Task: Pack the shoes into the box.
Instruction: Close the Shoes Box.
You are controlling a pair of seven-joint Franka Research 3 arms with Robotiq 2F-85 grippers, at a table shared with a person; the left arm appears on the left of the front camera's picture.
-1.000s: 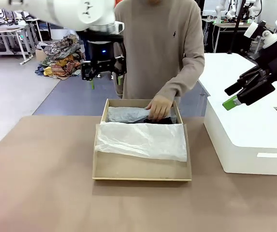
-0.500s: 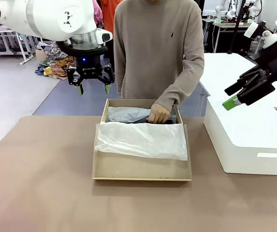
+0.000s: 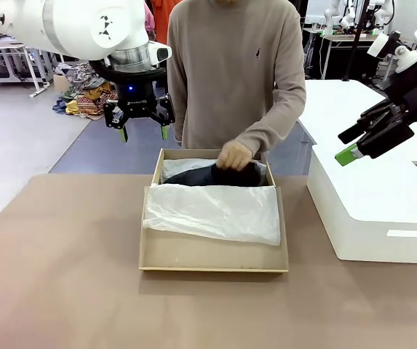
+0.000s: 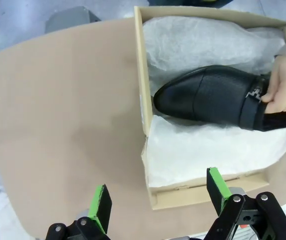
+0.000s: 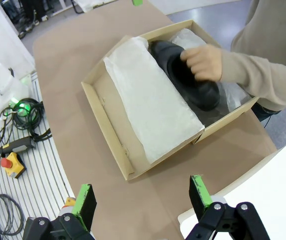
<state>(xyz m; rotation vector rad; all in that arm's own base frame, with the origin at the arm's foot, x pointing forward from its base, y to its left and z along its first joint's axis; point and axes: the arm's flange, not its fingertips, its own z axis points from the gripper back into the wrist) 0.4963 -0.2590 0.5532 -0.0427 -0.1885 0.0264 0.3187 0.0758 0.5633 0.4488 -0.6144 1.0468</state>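
A black shoe [image 4: 207, 95] is gripped at its heel end by a person's hand [image 3: 233, 155] in the far part of the tan cardboard box [image 3: 214, 260], at the middle of the front view. White tissue paper [image 3: 212, 211] is draped over the box's near part. The left gripper [image 3: 143, 134] is seen at upper left, fingers spread and empty. The right gripper [image 3: 348, 144], likewise spread, is seen at right above a white box [image 3: 383, 218].

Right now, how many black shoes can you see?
1. The shoe lies in the far part of the box, held by the person's hand. Another may be hidden under the tissue paper.
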